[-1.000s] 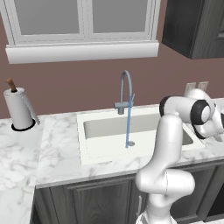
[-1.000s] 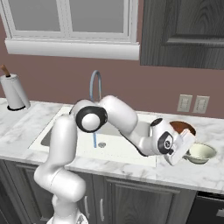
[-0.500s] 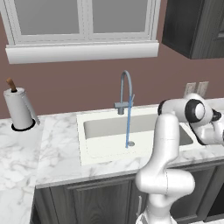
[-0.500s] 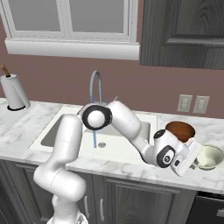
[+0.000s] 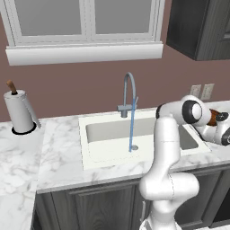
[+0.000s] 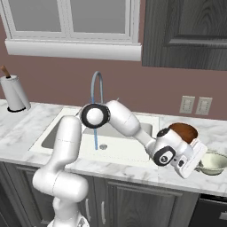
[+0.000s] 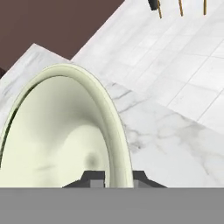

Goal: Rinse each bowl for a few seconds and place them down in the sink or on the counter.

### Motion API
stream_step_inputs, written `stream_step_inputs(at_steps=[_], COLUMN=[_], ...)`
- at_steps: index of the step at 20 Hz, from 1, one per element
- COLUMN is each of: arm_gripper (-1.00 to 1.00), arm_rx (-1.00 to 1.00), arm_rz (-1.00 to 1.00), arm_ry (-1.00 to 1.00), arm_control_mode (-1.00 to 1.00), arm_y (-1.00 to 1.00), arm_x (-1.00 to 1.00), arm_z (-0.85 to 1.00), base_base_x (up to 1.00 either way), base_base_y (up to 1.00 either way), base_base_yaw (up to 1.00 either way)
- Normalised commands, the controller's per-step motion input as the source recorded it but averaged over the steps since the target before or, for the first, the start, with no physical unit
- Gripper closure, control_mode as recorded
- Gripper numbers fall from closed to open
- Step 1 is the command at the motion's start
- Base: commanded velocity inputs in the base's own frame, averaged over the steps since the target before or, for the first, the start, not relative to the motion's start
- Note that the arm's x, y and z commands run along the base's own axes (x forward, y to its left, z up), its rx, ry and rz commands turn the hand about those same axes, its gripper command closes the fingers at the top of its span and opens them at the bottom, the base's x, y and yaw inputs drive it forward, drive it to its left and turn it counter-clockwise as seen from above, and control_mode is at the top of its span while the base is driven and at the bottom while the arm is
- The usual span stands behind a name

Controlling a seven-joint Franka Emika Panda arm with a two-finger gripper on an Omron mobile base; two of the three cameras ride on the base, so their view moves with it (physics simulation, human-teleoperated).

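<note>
A cream bowl (image 6: 213, 163) sits on the marble counter (image 6: 133, 168) right of the sink (image 6: 56, 137). My gripper (image 6: 197, 159) reaches it from the left. In the hand view the gripper (image 7: 119, 177) has one fingertip on each side of the cream bowl's (image 7: 57, 140) rim, shut on it. A glossy reddish-brown bowl (image 6: 182, 130) stands just behind my wrist, nearer the wall; the same reddish-brown bowl (image 5: 214, 116) also peeks out from behind the arm. Water runs from the grey gooseneck faucet (image 5: 129, 90) into the sink (image 5: 103, 157).
A paper towel holder (image 5: 18, 114) stands on the counter far left of the sink. Two wall outlets (image 6: 195, 105) are behind the bowls. The counter's front edge lies close below the cream bowl. My arm spans the sink's right half.
My hand has slid right along the counter, and a little toward the front, staying at the rim of the cream bowl. The cream bowl has moved the same way, the reddish-brown bowl has not moved, and the water keeps running.
</note>
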Motion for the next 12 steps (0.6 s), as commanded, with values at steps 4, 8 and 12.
stream_step_inputs(at_steps=[4, 8, 12], arm_gripper=[-1.00, -1.00, -1.00], arm_rx=[0.00, 0.00, 0.00], arm_rz=[-0.02, 0.00, 0.00], arm_ry=[0.02, -0.03, -0.06], arm_control_mode=[-1.00, -1.00, -1.00], arm_y=[-0.09, -0.12, -0.10], arm_x=[-0.09, -0.08, -0.03], arm_z=[-0.25, -0.17, 0.04], base_base_x=[0.00, 0.00, 0.00], base_base_y=[0.00, 0.00, 0.00], base_base_yaw=[0.00, 0.00, 0.00])
